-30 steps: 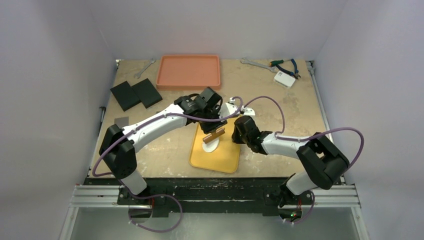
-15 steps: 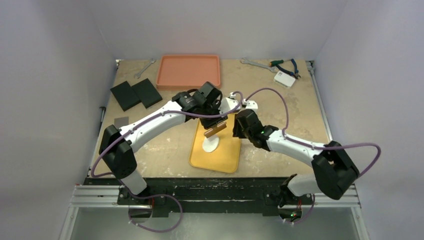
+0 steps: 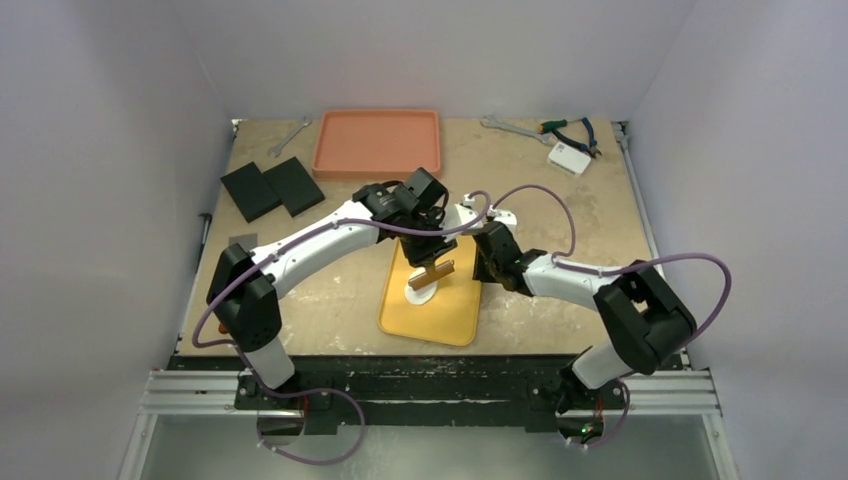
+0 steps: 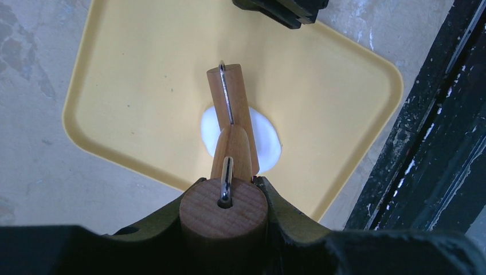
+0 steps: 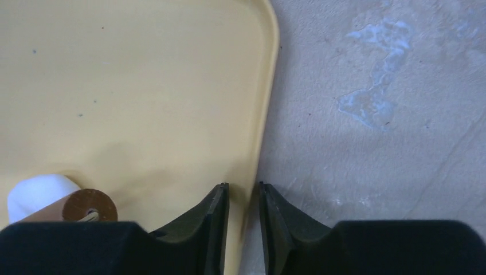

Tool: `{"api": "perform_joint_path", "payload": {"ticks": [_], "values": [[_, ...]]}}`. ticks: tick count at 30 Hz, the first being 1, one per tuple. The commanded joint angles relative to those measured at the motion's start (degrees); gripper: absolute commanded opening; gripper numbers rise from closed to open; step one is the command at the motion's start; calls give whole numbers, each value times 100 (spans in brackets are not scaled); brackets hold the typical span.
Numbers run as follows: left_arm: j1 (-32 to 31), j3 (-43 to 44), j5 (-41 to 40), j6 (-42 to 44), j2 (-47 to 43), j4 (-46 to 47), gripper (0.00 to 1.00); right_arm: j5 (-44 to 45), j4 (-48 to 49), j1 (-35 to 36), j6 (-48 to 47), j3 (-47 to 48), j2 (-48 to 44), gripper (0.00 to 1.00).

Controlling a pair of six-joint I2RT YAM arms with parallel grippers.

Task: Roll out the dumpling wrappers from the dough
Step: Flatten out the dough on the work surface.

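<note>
Pulls rolling pin (image 4: 230,109) back nearward across dumpling wrapper (image 4: 268,140), handle clamped in left gripper (image 4: 226,189). Newly straddles yellow tray's (image 5: 114,86) right rim with narrow right gripper (image 5: 242,197), grip unclear; probably steadies rolling.

Ahead of the left gripper (image 4: 226,197), a wooden roller (image 4: 240,103) and a round white dough disc (image 4: 266,140) fill the centre of the yellow plastic tray (image 4: 143,69), which is bare on either side. The right gripper (image 5: 242,197) straddles its rim; worn beige tabletop (image 5: 372,143) lies open to its right.
</note>
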Motion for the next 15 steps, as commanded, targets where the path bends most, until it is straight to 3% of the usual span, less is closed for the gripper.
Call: {"api": "perform_joint_path", "payload": {"ticks": [1, 7, 15], "values": [[-7, -38, 179, 234, -19, -41, 0, -102, 185, -41, -10, -44, 260, 27], [-53, -421, -476, 221, 244, 418, 0, -101, 179, -41, -306, 184, 477, 1], [-79, -489, -1711, 269, 356, 712, 0, -208, 369, -41, -503, 139, 375, 0]]}}
